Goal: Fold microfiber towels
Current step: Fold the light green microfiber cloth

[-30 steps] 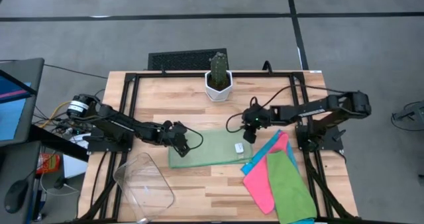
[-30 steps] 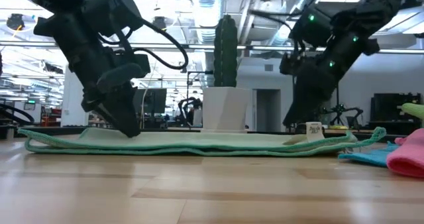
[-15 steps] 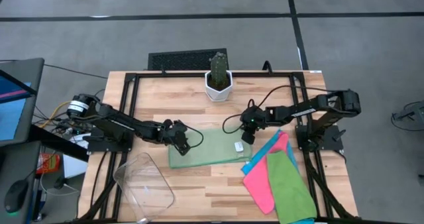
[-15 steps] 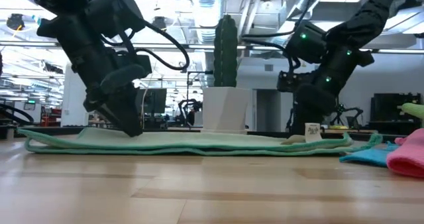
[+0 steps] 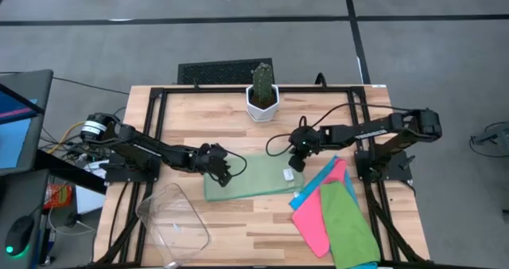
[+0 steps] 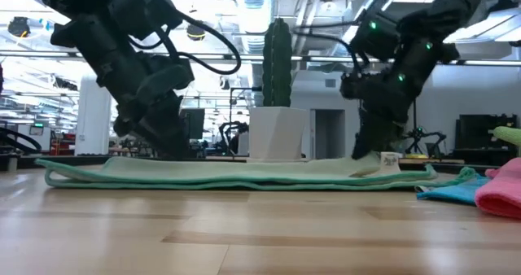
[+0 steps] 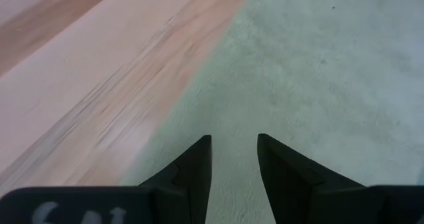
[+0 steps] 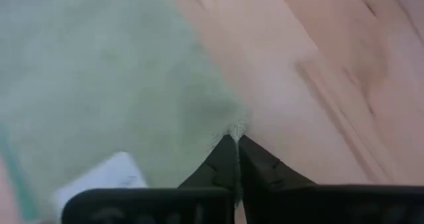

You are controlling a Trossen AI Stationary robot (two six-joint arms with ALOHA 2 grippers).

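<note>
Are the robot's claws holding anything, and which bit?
The right claw pinches the pale green towel at its far right corner. The left claw hovers just above the towel's left part, fingers apart, holding nothing.

Right gripper pinches green towel corner.

A pale wooden worktop carries a light green towel spread flat at its middle, a potted cactus by the far edge, a clear plastic bin at the near left corner, and pink, green and blue towels heaped at the near right corner.
</note>
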